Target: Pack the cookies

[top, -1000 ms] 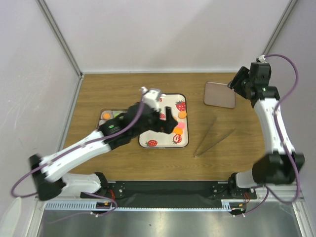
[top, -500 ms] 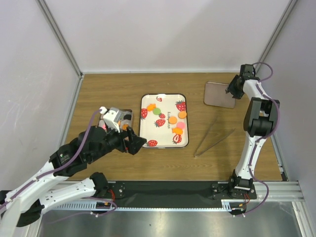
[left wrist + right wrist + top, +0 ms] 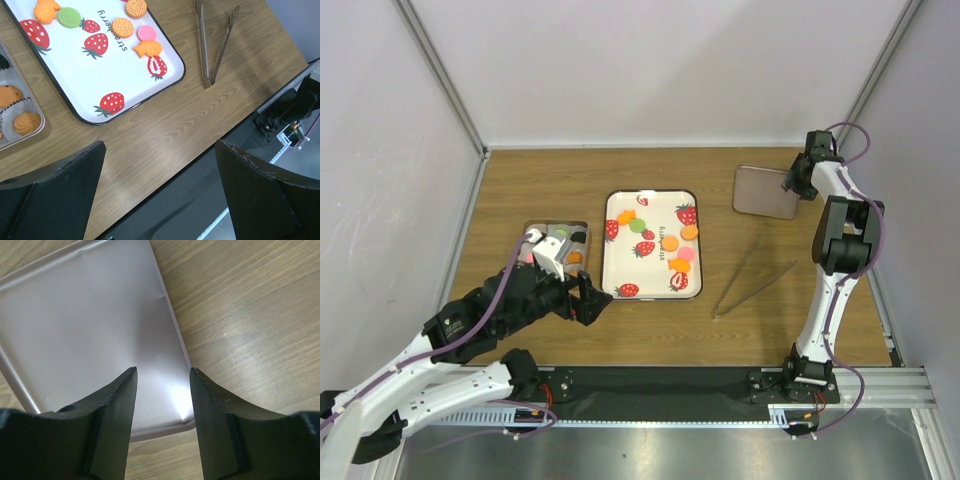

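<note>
- Far left: box (image 3: 536, 226) just beside the tray's left edge, paper cups (image 3: 20, 107) inside, a few cookies already in them.
- Left gripper (image 3: 160, 200): jaws spread wide with nothing between them, hanging over bare table (image 3: 165, 130) off the tray's near corner.
- Centre: tray (image 3: 616, 262) with strawberry prints. Loose cookies (image 3: 122, 27) lie flat on it: orange, green, pink.
- Handling, by judgement: light, thin, stiff, likely brittle. Little edge shows when flat, so pinch gently across the rim.
- Tongs (image 3: 752, 278) lie on the table right of the tray.
- Far right: lid (image 3: 85, 325). Right gripper (image 3: 162, 415) is low over its corner, jaws parted, holding nothing.
</note>
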{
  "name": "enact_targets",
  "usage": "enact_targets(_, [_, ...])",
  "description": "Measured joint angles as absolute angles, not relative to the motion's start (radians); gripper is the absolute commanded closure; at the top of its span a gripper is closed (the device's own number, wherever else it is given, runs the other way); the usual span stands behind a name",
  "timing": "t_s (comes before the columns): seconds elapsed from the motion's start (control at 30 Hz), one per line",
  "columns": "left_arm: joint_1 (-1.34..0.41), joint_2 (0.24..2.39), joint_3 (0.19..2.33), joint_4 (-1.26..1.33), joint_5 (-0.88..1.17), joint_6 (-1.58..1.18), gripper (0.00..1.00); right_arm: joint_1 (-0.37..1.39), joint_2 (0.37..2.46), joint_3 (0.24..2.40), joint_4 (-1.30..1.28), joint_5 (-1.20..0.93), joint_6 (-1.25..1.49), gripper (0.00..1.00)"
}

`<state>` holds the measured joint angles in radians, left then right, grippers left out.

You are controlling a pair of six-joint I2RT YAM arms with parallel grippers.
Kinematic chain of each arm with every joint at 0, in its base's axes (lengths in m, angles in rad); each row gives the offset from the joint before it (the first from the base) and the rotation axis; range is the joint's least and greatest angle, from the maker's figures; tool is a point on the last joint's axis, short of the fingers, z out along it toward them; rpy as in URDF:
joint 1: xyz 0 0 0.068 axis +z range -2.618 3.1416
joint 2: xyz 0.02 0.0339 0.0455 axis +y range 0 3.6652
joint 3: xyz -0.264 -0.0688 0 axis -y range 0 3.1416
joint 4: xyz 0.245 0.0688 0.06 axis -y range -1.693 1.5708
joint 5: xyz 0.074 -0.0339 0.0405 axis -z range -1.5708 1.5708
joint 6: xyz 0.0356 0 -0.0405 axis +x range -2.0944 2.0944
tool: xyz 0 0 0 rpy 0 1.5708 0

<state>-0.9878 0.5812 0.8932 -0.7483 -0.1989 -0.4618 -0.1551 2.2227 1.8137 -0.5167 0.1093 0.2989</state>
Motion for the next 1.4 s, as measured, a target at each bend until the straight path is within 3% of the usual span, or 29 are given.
enact_targets(0.23, [-0.988, 0.583, 0.863, -0.743, -0.198, -0.461, 0.02, -0.167, 2.289, 1.842, -0.518, 0.120, 0.266, 0.48])
enact_targets(0.47, [-0.988, 0.604, 0.863, -0.739, -0.198, -0.460, 0.02, -0.176, 2.299, 1.846, -0.522, 0.126, 0.240, 0.61])
enact_targets(0.73, [-0.988, 0.634, 0.863, -0.720, -0.197, -0.460, 0.02, -0.176, 2.301, 1.846, -0.521, 0.128, 0.209, 0.64])
enact_targets(1.17, [-0.988, 0.669, 0.867, -0.715, -0.199, -0.452, 0.02, -0.171, 2.305, 1.846, -0.517, 0.124, 0.208, 1.00])
enact_targets(1.4, [-0.971, 0.688, 0.900, -0.713, -0.205, -0.431, 0.01, -0.168, 2.281, 1.830, -0.521, 0.097, 0.236, 1.00])
